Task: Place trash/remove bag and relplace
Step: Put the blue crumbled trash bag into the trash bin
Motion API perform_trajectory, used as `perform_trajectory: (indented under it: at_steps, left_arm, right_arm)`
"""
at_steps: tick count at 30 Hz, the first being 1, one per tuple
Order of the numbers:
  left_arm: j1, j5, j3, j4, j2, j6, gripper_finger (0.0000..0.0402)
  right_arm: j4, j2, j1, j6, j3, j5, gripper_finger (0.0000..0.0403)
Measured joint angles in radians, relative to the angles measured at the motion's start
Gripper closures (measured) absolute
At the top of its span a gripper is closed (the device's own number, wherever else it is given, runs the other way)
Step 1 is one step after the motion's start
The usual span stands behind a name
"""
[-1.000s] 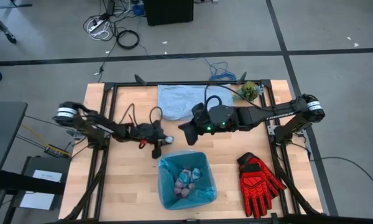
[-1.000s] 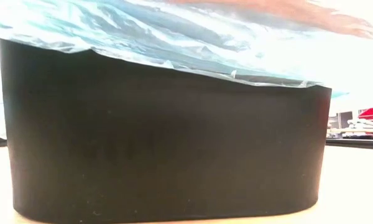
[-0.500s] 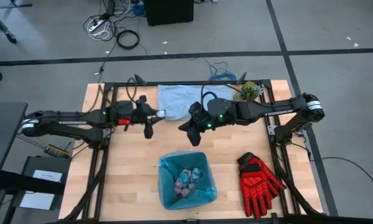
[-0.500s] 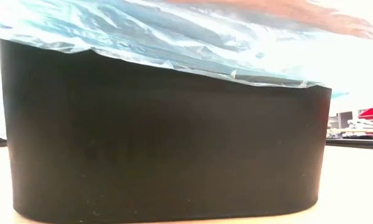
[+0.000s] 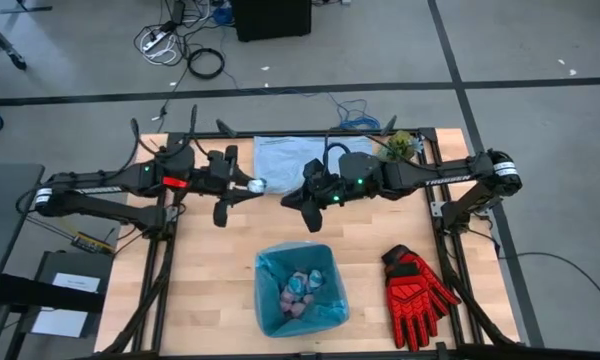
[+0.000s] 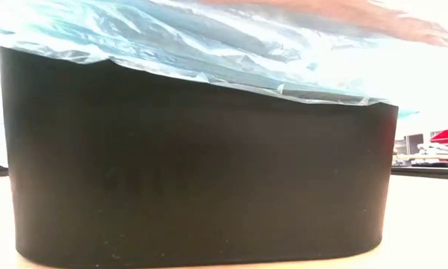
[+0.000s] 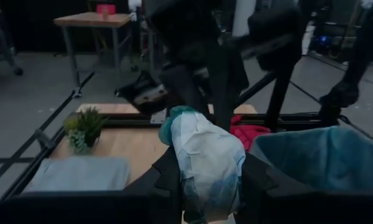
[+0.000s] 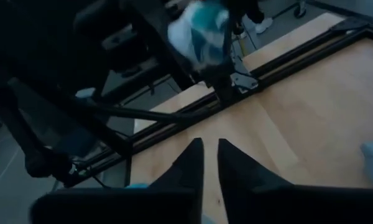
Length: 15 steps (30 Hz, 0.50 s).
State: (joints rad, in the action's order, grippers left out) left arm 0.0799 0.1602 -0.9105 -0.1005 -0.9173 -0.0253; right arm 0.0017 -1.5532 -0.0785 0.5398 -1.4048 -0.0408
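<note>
Wads [image 5: 300,288] fill bag [image 5: 325,310]; left claw [image 5: 252,185] grips wad; right claw [image 5: 292,199] narrow.

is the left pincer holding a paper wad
Yes, the left pincer grips a white and blue wad between its fingers.

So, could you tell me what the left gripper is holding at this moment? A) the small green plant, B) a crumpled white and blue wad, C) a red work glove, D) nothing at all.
B: in the left wrist view the crumpled white and blue wad sits clamped between the left gripper fingers, raised above the table beside the lined bin.
</note>
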Motion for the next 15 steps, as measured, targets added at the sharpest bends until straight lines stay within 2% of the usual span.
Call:
perform_trajectory:
  at_steps: [4, 7, 11, 15]
  left_arm:
    - [-0.033, 0.001, -0.005, -0.005, -0.028, 0.076, 0.0302]
    - [-0.064, -0.011, -0.005, 0.003, -0.056, 0.211, 0.0302]
    - [-0.108, -0.102, -0.005, 0.060, -0.091, 0.331, 0.0302]
    - [-0.136, -0.212, -0.005, 0.113, -0.112, 0.433, 0.0302]
  right_arm:
    - [0.046, 0.000, -0.018, 0.014, 0.000, -0.035, 0.0284]
    - [0.103, 0.000, -0.017, 0.084, 0.000, -0.043, 0.0240]
    - [0.102, 0.000, -0.009, 0.214, 0.000, -0.030, 0.0192]
    - [0.103, 0.000, -0.006, 0.287, 0.000, -0.017, 0.0167]
